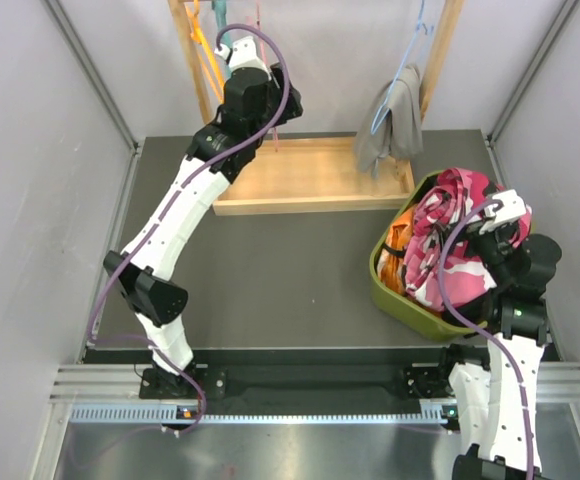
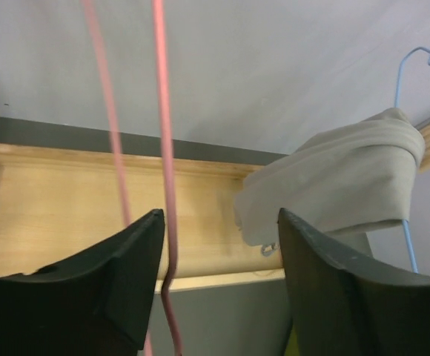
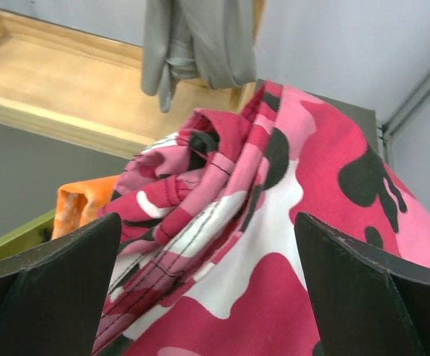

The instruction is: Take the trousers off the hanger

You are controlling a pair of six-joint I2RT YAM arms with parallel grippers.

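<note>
My left gripper (image 2: 219,222) stands partly open with the thin pink wire hanger (image 2: 167,185) between its jaws, gripping nothing. I see no cloth on that wire. The plain light grey folded cloth trousers (image 2: 341,185) drape over the light blue wire hanger (image 2: 399,74) at two o'clock, well apart. I judge them the last to free. My right gripper (image 3: 207,219) gapes wide just above the pink-and-dark patterned trousers (image 3: 274,245), heaped in the olive-green plastic bin (image 1: 400,308) where removed pairs collect.
</note>
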